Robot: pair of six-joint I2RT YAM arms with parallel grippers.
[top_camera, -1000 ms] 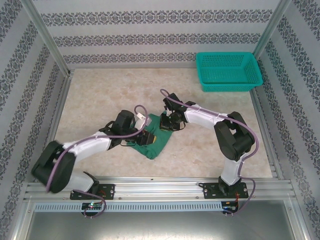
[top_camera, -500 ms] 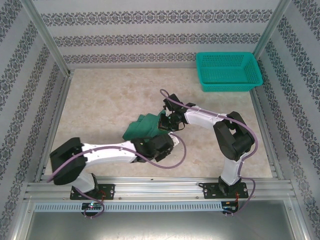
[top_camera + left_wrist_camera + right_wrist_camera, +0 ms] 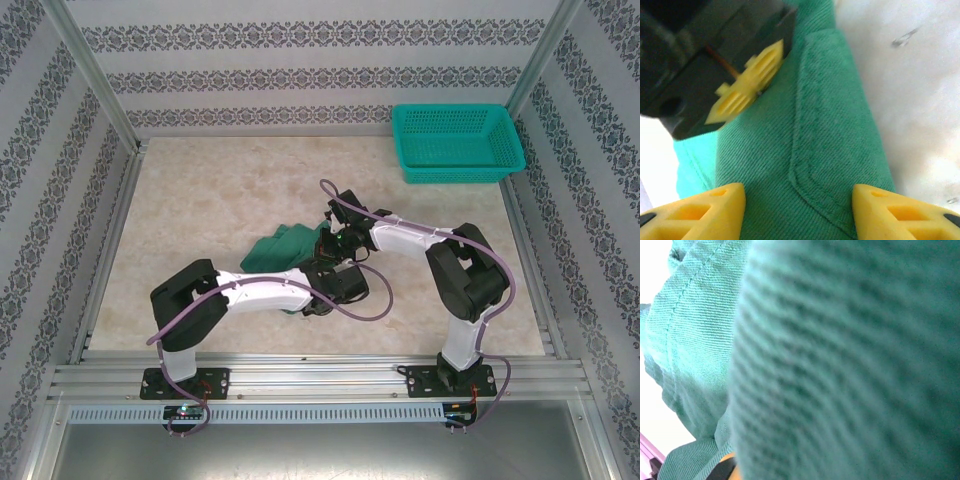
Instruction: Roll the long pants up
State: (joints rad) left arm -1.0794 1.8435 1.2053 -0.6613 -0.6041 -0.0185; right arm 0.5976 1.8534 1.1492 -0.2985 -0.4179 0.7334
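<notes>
Though bunched overhead, long pants [image 3: 283, 250] show stitching [image 3: 799, 125]

**Much Lost Under Arm, Cloth and Frame Edge**

From above, the near side of the long pants [image 3: 282, 250] is covered by the left arm [image 3: 260, 292]. The left gripper [image 3: 338, 288] and right gripper [image 3: 335, 240] are seen too small and dark there for their jaws to be judged.

In the left wrist view, the left gripper's yellow fingertips [image 3: 705, 212] are cut off by the bottom edge. The pants are cut off at the top and bottom edges. One finger [image 3: 747, 82] of the right gripper is blurred, and its partner is hidden.

In the right wrist view, the cloth nearest the lens [image 3: 850, 365] is blurred. An orange-yellow finger [image 3: 726, 469] is almost wholly buried under it, so the right gripper's grip cannot be told.
</notes>
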